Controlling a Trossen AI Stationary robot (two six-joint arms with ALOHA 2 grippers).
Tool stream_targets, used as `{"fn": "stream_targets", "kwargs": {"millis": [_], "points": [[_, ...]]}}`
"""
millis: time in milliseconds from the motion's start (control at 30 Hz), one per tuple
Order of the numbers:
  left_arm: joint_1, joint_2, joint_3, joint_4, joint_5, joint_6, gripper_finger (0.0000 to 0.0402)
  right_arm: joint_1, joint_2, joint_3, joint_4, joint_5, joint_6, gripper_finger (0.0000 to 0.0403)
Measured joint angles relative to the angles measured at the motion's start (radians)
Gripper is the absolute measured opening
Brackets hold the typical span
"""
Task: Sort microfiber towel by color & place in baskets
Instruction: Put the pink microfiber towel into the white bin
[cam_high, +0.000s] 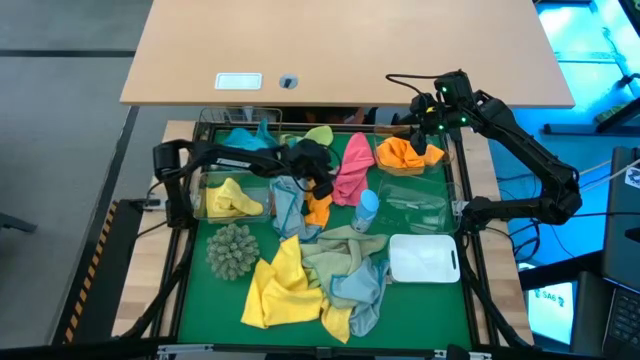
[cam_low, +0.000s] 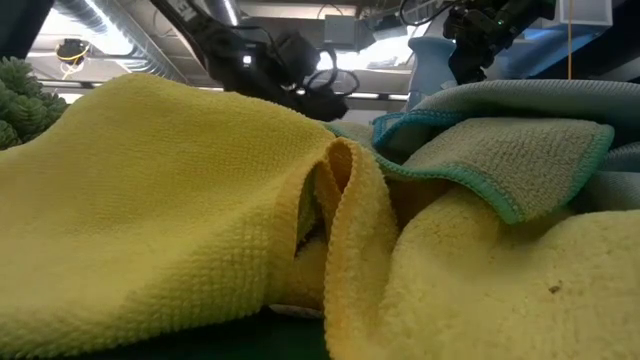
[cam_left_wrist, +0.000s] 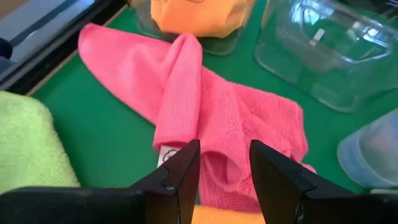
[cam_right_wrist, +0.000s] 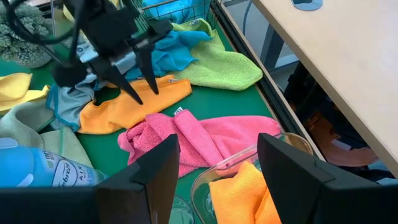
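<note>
My left gripper (cam_right_wrist: 146, 94) hangs open, pointing down at a slant over the orange towel (cam_right_wrist: 127, 107) in the middle of the green mat. Past its fingers (cam_left_wrist: 180, 177) lies the pink towel (cam_left_wrist: 211, 112), crumpled flat on the mat; I see no touch. My right gripper (cam_right_wrist: 217, 180) stands open, high above the far-right clear basket (cam_high: 408, 152), which holds an orange towel (cam_right_wrist: 242, 193). Yellow, pale green and blue towels (cam_high: 310, 280) lie heaped at the near side. A light green towel (cam_right_wrist: 217, 68) lies at the far edge.
A clear basket with a yellow towel (cam_high: 232, 200) stands at the left, one with a blue towel (cam_high: 245, 135) behind it. An empty clear basket (cam_high: 415, 205) and a white basket (cam_high: 424, 258) stand at the right. A spiky ball (cam_high: 232, 250) and a blue bottle (cam_high: 366, 208) sit on the mat.
</note>
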Motion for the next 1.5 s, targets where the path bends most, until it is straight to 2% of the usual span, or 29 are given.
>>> {"fn": "stream_targets", "kwargs": {"millis": [400, 600, 767, 1067, 1167, 1333, 1500], "points": [[-0.041, 0.067, 0.0, 0.008, 0.003, -0.006, 0.0133, 0.0, 0.0, 0.0, 0.0, 0.0, 0.0, 0.0216], [-0.058, 0.108, 0.001, 0.093, -0.002, -0.002, 0.0133, 0.0, 0.0, 0.0, 0.0, 0.0, 0.0, 0.0216], [-0.059, 0.143, 0.0, 0.097, -0.056, -0.04, 0.0133, 0.0, 0.0, 0.0, 0.0, -0.004, 0.0, 0.0216], [-0.058, 0.16, 0.0, 0.127, -0.059, -0.052, 0.013, 0.0, 0.0, 0.0, 0.0, -0.001, 0.0, 0.0216], [-0.058, 0.16, 0.0, 0.151, -0.055, -0.051, 0.0105, 0.0, 0.0, 0.0, 0.0, 0.0, 0.0, 0.0216], [-0.058, 0.14, 0.0, 0.16, -0.007, 0.004, 0.0018, 0.0, 0.0, 0.0, 0.0, 0.0, 0.0, 0.0216], [-0.049, 0.069, 0.0, 0.15, -0.001, 0.032, 0.0004, 0.0, 0.0, -0.029, 0.019, -0.052, -0.001, 0.0216]]}}
